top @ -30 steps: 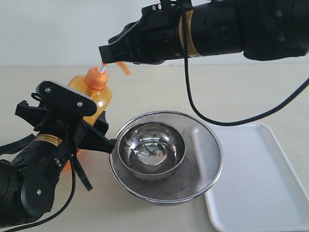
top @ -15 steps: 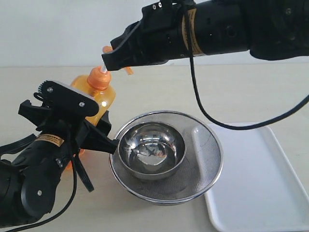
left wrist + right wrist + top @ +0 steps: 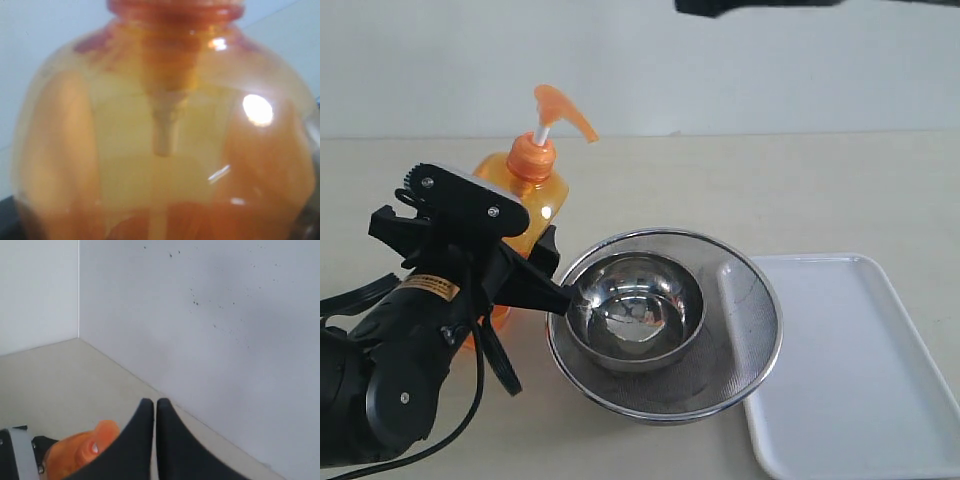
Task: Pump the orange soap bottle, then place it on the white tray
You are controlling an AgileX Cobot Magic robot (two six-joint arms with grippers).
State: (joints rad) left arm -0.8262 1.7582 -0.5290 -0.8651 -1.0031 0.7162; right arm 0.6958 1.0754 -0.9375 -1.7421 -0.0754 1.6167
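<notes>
Beige surface (image 3: 820,190) carries everything you are working with, and the biggest thing on it is the white tray (image 3: 840,360) at the right, which has nothing on it except at its left edge. Partly over that edge sits a round mesh strainer (image 3: 755,300) with a steel bowl (image 3: 635,315) nested inside it. Left of the strainer stands the orange soap bottle (image 3: 532,200), upright, so the strainer lies between it and the tray. Your left end effector (image 3: 515,245) sits around the bottle's body and looks clamped onto it; in the left wrist view the bottle (image 3: 165,140) fills the whole picture. The pump head (image 3: 560,105) stands raised on its white stem with nothing touching it. Your right end effector (image 3: 155,407) is above it and clear of it, fingertips pressed together and carrying nothing; the exterior view shows only a dark sliver of that arm at the top edge. You cannot read from this whether the pump has been pressed. The placing is plainly left: the bottle must be carried past the strainer and set down on the tray.
</notes>
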